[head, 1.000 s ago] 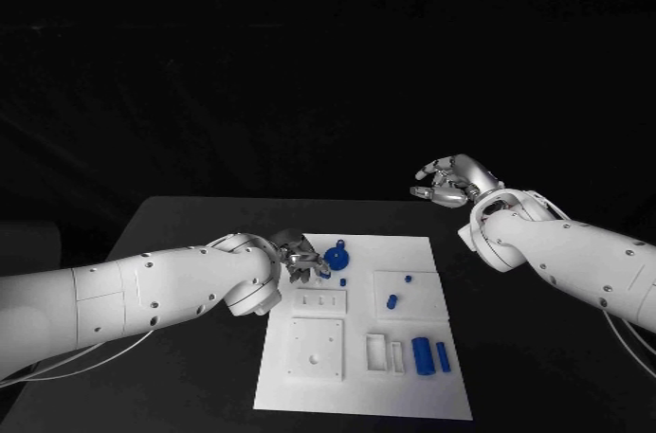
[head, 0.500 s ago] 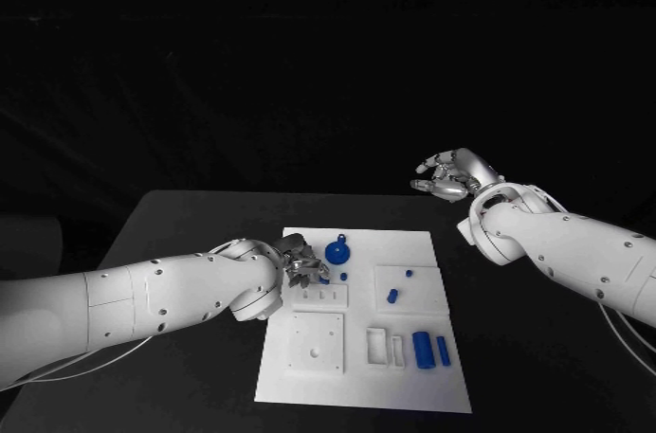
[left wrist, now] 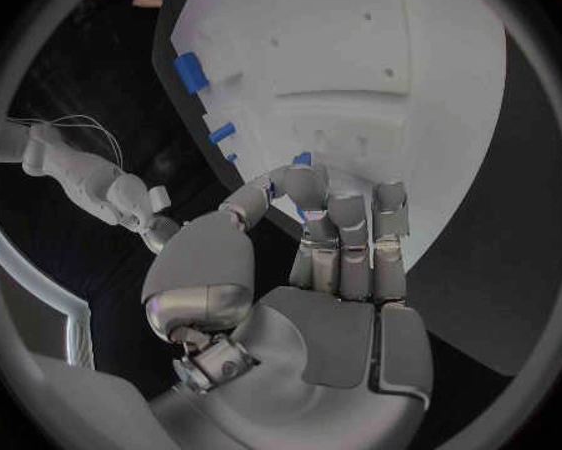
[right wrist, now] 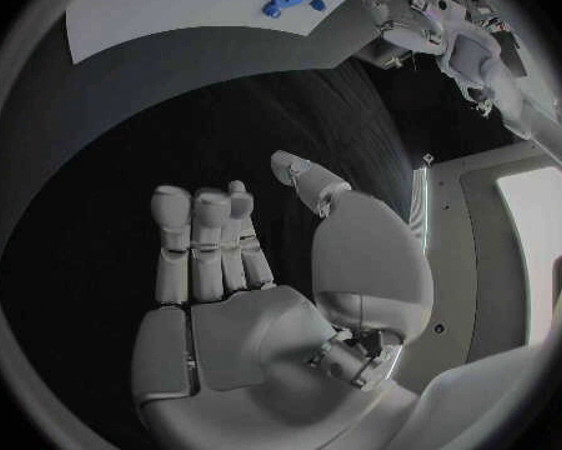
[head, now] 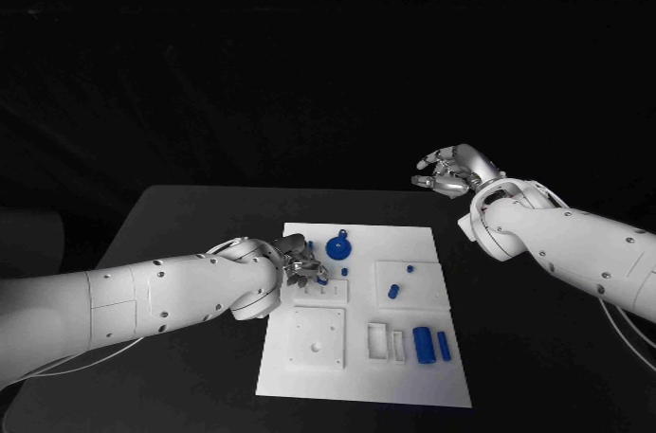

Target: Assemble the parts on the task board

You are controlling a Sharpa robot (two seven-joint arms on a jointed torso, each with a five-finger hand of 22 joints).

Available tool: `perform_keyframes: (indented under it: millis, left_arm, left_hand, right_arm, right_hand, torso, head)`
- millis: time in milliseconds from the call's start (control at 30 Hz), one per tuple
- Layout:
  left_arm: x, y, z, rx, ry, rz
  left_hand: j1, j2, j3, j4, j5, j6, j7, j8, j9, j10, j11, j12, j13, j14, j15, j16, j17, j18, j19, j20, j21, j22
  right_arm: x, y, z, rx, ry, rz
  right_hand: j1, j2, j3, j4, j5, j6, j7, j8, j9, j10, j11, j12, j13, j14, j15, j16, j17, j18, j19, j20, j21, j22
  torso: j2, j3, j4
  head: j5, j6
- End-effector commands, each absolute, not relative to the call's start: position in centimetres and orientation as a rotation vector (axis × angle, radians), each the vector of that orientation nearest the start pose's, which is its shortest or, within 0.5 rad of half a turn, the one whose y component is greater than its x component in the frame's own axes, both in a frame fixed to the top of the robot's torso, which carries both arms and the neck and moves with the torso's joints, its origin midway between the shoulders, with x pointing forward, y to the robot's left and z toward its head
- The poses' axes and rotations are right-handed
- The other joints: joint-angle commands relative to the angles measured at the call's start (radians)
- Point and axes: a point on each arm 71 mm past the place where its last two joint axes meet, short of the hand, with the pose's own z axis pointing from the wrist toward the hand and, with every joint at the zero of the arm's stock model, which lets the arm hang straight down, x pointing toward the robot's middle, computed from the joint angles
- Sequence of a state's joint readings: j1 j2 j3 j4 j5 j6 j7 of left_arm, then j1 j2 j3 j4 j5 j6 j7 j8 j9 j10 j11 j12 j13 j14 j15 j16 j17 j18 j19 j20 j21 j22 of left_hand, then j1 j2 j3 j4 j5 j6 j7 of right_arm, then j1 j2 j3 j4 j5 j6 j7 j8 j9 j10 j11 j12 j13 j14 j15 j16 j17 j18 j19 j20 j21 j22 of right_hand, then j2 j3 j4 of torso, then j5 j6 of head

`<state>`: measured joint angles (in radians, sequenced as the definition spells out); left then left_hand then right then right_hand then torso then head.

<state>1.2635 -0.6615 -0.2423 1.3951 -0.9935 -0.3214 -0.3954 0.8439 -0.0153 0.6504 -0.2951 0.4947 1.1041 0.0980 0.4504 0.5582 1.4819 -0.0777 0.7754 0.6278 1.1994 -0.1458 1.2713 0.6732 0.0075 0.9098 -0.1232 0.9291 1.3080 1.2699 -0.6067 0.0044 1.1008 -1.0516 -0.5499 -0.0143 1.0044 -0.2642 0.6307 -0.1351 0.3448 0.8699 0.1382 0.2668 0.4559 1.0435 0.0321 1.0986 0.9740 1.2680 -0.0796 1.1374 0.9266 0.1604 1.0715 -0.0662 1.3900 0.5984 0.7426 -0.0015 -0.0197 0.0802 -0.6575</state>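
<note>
The white task board [head: 362, 387] lies in the middle of the black table. My left hand [head: 302, 264] hovers low over its far left part, beside a round blue part [head: 339, 252] and a small blue peg [head: 345, 271]. In the left wrist view its fingers [left wrist: 350, 232] curl over the board [left wrist: 394, 100], thumb against a fingertip. A bit of blue [left wrist: 302, 158] shows there; I cannot tell whether it is held. My right hand [head: 448, 172] hangs in the air beyond the table's far right corner. Its palm [right wrist: 250, 320] is empty, thumb apart from the fingers.
Two blue cylinders [head: 432, 344] lie near the board's front right, next to two open white rectangular trays. Two more small blue pegs [head: 393, 289] [head: 409, 267] sit on the right-hand plate. Dark table surrounds the board.
The whole picture has shifted a little, so the camera moved. My left hand has moved a little lower and toward the board's near side; my right hand stays about where it was relative to the board.
</note>
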Motion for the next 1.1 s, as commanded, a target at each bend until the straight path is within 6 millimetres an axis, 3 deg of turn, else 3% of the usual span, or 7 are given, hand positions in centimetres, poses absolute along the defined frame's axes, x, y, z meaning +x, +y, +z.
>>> perform_keyframes:
  millis: [33, 1100]
  left_arm:
    - [49.11, 16.86, -25.23, -0.244, 2.06, -0.481]
    - [48.6, 16.81, -26.08, -0.259, 2.067, -0.488]
  left_hand:
    - [-0.005, 0.007, 0.007, 0.002, 0.008, 0.142, -0.12, 0.004, 0.264, -0.042, -0.046, 0.007, 0.0, 0.004, -0.017, 0.005, -0.001, 0.004, -0.004, -0.133, 0.004, 0.017]
    - [-0.011, 0.015, 0.007, 0.003, -0.004, 0.137, -0.118, 0.001, 0.273, -0.05, -0.043, 0.017, -0.008, -0.001, -0.015, 0.009, -0.013, 0.005, -0.008, -0.131, 0.012, 0.015]
  right_arm:
    - [57.65, -21.76, -14.44, 0.337, 1.406, 0.69]
    - [57.68, -21.7, -14.51, 0.331, 1.416, 0.686]
  right_hand:
    - [-0.002, 0.011, -0.006, 0.0, 0.005, -0.003, 0.009, -0.002, 0.001, -0.008, 0.0, 0.002, -0.001, 0.0, 0.002, -0.005, 0.001, 0.101, -0.005, -0.001, -0.004, 0.001]
    - [-0.005, 0.015, -0.012, -0.001, 0.016, -0.004, 0.009, -0.002, 0.002, -0.008, 0.001, 0.005, -0.004, 0.001, 0.002, -0.005, 0.003, 0.101, -0.004, -0.002, -0.004, 0.004]
  torso:
    - [0.0, -0.0008, -0.0007]
    - [-0.001, -0.0016, 0.0]
  head:
    - [0.001, -0.003]
    - [-0.004, -0.007]
